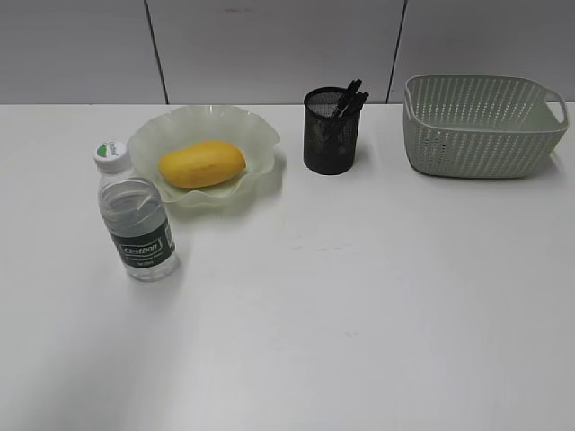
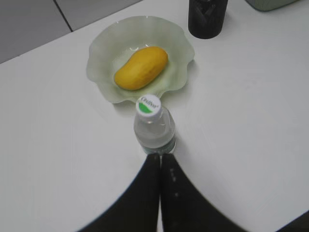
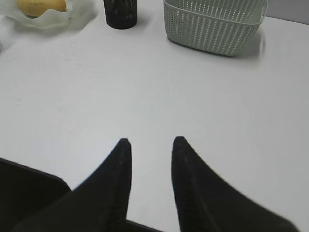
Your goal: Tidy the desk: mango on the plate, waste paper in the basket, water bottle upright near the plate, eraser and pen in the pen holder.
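Exterior view. The desk carried four groups of objects. The mango lay on its side in the plate, towards the rear left. The water bottle stood upright just in front of the plate's left rim, cap uppermost, its dark green label facing the camera. The pen holder stood to the right of the plate, apart from it, with dark pen ends projecting above its rim. The basket sat at the rear right, well apart from the pen holder; its interior looked empty from this angle. Neither arm appeared in this view.

Left wrist view. The left gripper had its fingers pressed together, with nothing between them. The water bottle stood directly ahead of the fingertips, well beyond them; the tips did not touch it. The plate with the mango lay farther ahead, and the pen holder at the upper edge.

Right wrist view. The right gripper was parted, a clear gap of bare desk showing between its fingers, and held nothing. The basket lay well ahead and to the right, the pen holder well ahead and to the left.
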Robot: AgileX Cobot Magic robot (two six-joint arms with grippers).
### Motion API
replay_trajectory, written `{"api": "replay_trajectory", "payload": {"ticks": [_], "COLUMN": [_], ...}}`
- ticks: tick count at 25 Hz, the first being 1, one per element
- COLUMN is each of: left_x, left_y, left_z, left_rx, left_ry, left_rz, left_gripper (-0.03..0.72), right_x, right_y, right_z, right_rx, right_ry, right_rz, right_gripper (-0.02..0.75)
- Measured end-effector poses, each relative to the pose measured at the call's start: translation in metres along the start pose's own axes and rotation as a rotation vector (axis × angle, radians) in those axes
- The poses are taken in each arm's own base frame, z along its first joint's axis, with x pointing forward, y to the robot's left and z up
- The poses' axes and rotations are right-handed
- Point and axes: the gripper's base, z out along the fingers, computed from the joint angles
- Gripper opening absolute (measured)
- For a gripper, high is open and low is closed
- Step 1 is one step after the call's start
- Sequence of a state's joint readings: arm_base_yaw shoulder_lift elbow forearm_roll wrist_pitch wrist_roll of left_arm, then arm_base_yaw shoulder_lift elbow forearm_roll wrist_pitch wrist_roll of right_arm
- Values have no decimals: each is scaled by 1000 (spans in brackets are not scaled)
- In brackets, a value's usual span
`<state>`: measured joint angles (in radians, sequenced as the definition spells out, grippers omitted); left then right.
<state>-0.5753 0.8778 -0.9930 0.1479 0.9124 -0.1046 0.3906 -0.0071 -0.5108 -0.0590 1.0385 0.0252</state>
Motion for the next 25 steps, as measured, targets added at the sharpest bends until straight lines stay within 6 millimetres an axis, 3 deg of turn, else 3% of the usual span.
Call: {"api": "replay_trajectory", "payload": {"ticks": [1, 4, 9, 11, 14, 16, 18, 21, 25], "left_x": [13, 47, 108, 133, 163, 176, 181, 180, 178], "left_y": [3, 7, 14, 14, 9, 6, 5, 5, 6], "left_z": [-23, -57, -92, -95, -87, -80, -78, -77, -69], "left_rx": [1, 1, -11, -5, 40, 72, 85, 76, 63], "left_ry": [-67, -175, -187, -191, -183, -171, -178, -215, -253], "left_rz": [-9, -23, -47, -56, -70, -74, -77, -73, -62], "left_gripper": [-10, -10, -1, 52, 227, 370, 461, 509, 510], "right_x": [0, 0, 0, 0, 0, 0, 0, 0, 0], "right_y": [0, 0, 0, 0, 0, 0, 0, 0, 0], "right_z": [0, 0, 0, 0, 0, 0, 0, 0, 0], "right_rx": [0, -1, -1, -1, -1, -1, -1, -1, -1], "right_ry": [0, 0, 0, 0, 0, 0, 0, 0, 0], "right_rz": [0, 1, 1, 1, 1, 1, 1, 1, 1], "right_gripper": [244, 244, 244, 243, 243, 243, 243, 243, 244]}}
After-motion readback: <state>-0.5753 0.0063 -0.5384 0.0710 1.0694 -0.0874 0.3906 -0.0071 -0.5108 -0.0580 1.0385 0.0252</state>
